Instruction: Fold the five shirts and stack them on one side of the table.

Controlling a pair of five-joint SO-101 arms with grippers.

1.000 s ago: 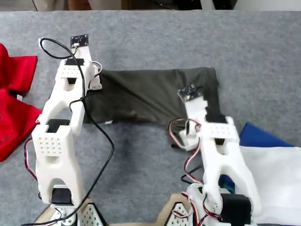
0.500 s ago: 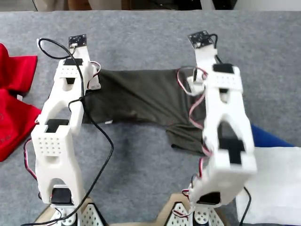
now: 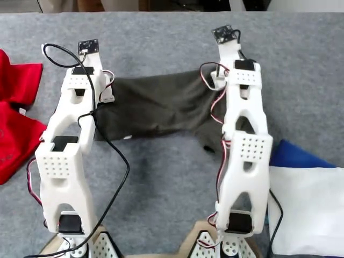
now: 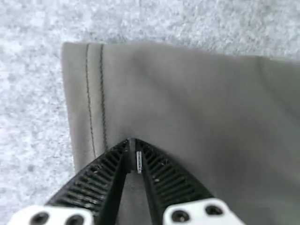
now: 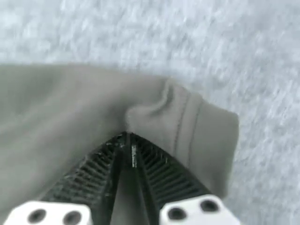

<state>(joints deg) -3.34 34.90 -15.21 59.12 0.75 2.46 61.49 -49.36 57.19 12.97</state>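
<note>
A dark olive shirt (image 3: pixel 156 107) lies spread across the middle of the grey table, partly folded. My left gripper (image 3: pixel 105 92) is shut on the olive shirt (image 4: pixel 187 108) near its hemmed left edge, the jaws closed to a point on the cloth (image 4: pixel 132 145). My right gripper (image 3: pixel 217 80) is shut on the olive shirt (image 5: pixel 70 103) at its far right corner, where the fabric bunches up beside the stitched hem (image 5: pixel 187 126). A flap of the shirt (image 3: pixel 212 141) hangs toward the front beside the right arm.
Red shirts (image 3: pixel 16 123) lie at the table's left edge. A white shirt (image 3: pixel 309 209) sits on a blue one (image 3: pixel 293 155) at the front right. Bare grey table (image 3: pixel 161 43) stretches behind the arms and in front between them.
The right arm swung from the shirt's front right flap to its far right corner, pulling that corner inward. The left arm has stayed put.
</note>
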